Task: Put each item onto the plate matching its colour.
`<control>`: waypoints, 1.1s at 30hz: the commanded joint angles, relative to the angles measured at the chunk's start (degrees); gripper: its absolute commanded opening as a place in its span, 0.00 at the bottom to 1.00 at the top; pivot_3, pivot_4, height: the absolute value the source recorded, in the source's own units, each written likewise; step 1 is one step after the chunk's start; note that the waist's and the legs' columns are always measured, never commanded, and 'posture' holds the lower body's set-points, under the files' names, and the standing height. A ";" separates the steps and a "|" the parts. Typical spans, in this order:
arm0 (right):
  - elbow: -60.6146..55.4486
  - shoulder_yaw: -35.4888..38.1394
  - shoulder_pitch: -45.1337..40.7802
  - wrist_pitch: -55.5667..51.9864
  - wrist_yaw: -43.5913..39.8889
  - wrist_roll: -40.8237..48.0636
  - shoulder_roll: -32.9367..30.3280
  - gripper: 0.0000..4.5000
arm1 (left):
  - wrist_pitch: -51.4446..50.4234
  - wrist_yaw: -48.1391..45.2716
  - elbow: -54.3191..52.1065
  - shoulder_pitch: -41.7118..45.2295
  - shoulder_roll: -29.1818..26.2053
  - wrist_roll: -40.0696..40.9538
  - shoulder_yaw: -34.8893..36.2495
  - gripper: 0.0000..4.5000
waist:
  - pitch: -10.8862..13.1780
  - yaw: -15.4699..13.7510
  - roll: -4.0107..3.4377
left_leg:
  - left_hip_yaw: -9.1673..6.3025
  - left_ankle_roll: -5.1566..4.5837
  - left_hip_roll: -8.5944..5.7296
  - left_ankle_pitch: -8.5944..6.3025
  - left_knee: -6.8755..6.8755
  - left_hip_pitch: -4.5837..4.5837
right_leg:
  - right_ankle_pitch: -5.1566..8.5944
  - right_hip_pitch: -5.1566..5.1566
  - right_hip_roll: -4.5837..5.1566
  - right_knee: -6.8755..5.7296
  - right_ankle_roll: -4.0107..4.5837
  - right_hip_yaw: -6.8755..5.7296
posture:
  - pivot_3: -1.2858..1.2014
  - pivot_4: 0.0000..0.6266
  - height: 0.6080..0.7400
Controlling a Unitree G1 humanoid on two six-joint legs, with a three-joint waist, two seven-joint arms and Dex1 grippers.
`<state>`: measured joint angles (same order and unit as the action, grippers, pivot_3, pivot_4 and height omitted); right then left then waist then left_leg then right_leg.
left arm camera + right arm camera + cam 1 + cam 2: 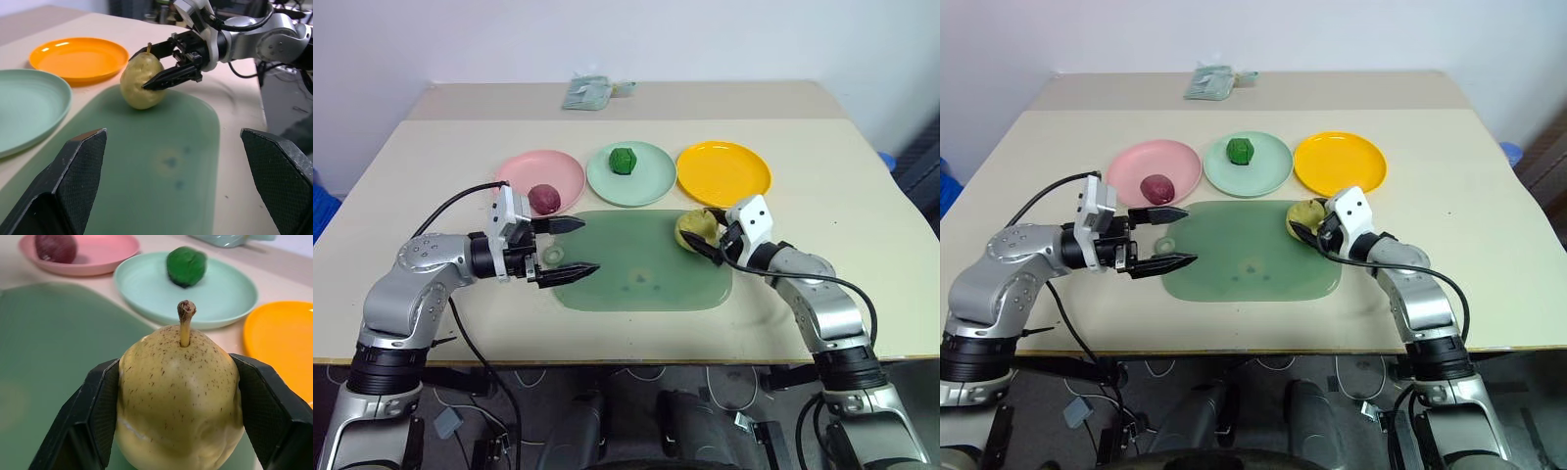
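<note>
The lumpy yellow pear-like item [178, 391] stands upright on the far right corner of the translucent green mat [636, 269], and my right gripper [702, 239] is shut on its sides. Just beyond it lies the bare orange-yellow plate [724, 172]. The dark red-purple item [544, 199] lies on the pink plate [530, 168]. The bumpy green item [625, 160] lies on the pale mint green plate [652, 182]. My left gripper [589, 245] hangs open and holds nothing over the mat's left end, pointing to the right towards the pear.
A pale green packet [587, 93] lies at the far edge of the table [822, 147]. A black cable [450, 206] loops over my left arm. The three plates stand in a row behind the mat.
</note>
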<state>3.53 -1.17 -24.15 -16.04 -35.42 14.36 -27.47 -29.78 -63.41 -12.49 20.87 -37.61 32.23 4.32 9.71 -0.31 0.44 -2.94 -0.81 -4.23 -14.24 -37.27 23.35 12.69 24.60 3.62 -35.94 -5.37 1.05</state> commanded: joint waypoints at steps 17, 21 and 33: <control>68.16 4.00 -42.53 32.05 10.77 -12.61 1.93 0.99 | -0.92 15.45 -8.13 -0.47 4.14 1.89 2.37 1.00 | 0.04 1.45 -0.04 | 0.03 0.29 0.00 0.17 0.20 0.00 | 0.02 0.05 -0.05 0.03 0.04 0.02 | 0.52 0.24 1.00; 65.54 5.71 -41.53 33.67 5.55 -10.84 1.09 0.99 | -1.20 18.22 -8.62 -2.52 4.54 2.73 4.16 1.00 | 0.04 1.45 -0.05 | 0.02 0.26 -0.01 0.16 0.19 -0.01 | 0.02 0.06 -0.07 -0.01 0.04 0.02 | 0.52 0.24 1.00; -8.04 12.16 1.74 3.91 -7.54 7.43 -9.52 0.99 | 5.10 27.21 -13.99 -14.48 5.91 -4.77 5.41 1.00 | 0.05 -0.46 -0.15 | -0.12 0.03 -0.01 0.01 0.12 0.03 | 0.02 0.01 -0.02 0.02 0.04 0.00 | 0.52 0.24 1.00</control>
<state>5.34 8.01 -23.64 -7.73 -43.16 18.28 -35.24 -26.45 -36.83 -23.80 6.75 -31.56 28.09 8.75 9.76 -0.77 0.30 -3.06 -0.77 -4.24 -14.23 -37.16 23.39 12.72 24.61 3.61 -35.94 -5.33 1.08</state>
